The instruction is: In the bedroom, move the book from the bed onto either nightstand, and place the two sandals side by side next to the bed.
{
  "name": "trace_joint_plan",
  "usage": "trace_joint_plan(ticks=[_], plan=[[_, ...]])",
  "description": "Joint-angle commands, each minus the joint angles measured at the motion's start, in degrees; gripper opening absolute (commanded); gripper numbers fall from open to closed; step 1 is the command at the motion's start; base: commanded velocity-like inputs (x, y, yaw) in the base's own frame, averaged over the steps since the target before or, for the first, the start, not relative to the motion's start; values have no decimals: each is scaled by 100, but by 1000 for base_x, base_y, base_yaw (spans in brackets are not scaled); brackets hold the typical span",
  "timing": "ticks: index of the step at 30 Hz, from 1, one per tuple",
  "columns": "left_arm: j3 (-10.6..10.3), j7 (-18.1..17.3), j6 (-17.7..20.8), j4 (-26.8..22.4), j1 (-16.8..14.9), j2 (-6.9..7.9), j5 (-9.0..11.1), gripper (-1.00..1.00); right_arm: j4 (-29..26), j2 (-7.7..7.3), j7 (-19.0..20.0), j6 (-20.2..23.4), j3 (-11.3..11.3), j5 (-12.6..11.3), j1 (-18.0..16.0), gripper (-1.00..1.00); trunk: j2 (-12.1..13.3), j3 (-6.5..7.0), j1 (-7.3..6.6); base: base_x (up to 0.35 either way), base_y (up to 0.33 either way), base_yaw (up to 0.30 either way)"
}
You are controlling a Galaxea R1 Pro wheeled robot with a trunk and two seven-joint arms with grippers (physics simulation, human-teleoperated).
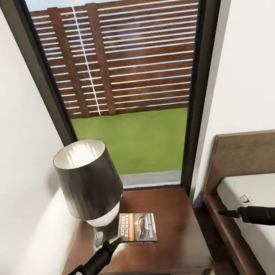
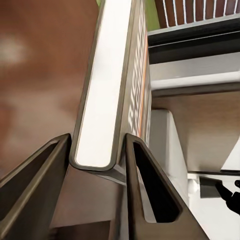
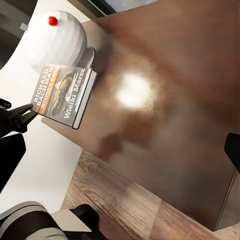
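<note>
The book (image 1: pixel 137 228), white and orange with a dark picture, is held cover up by my left gripper above the dark brown nightstand (image 1: pixel 175 240) just in front of the lamp. My left gripper (image 1: pixel 117 241) is at its near left corner. In the left wrist view its two fingers flank the book's page edge (image 2: pixel 107 85), shut on it. The right wrist view looks down on the book (image 3: pixel 62 95) and the left gripper (image 3: pixel 22 114) at its corner. My right gripper (image 1: pixel 221 214) hovers over the bed (image 1: pixel 255 192); its jaws are seen edge-on. The two sandals are out of view.
A lamp (image 1: pixel 89 181) with a dark shade and white base stands at the nightstand's back left, close to the book. A tall black-framed window (image 1: pixel 128 91) is behind it, white walls on both sides. The bed's wooden headboard (image 1: pixel 259 153) is at the right.
</note>
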Motion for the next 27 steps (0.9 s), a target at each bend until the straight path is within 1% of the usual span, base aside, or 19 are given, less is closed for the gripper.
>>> trace_joint_plan(ticks=[1,26,27], plan=[[21,-12,56,-2,-3,-3,28,-100,-6,5,49,56,-24,60,-5,100,-44,-24,22,0,0,0],[28,-17,56,-2,-5,1,28,-100,-6,5,49,55,-24,60,-5,100,-1047,-472,571,0,0,0],[28,-17,56,-2,-4,1,31,-100,-6,5,49,55,-24,60,-6,100,-1047,-472,571,0,0,0]])
